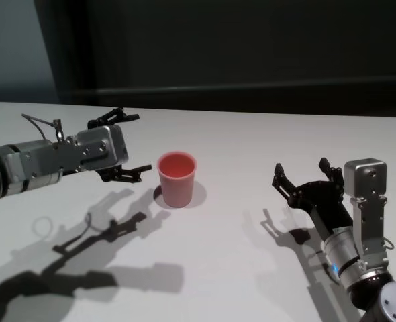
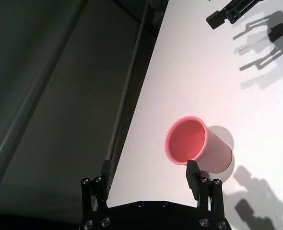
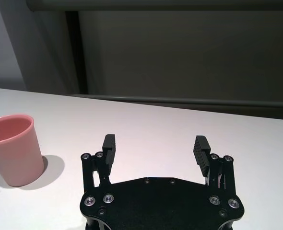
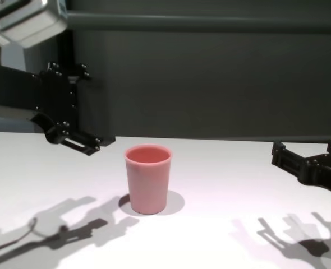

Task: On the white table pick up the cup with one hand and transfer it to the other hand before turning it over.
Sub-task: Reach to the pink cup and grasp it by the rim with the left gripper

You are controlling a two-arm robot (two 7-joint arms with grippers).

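Approach is the step in hand: cup (image 1: 177, 179) stands upright mid-tabletop (image 1: 252, 268), untouched. Left tool (image 1: 125, 145) hovers just beside it, wide open, empty; right tool (image 1: 304, 176) waits apart, open, empty. Next: straddle and close.

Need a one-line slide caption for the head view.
Left tool open beside the upright pink cup on the white table; right tool open, apart.

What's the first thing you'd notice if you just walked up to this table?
The pink cup, standing upright and alone in the middle of the white table. Then the left gripper, open and hovering just beside the cup without touching it. The right gripper waits open farther off on the other side.
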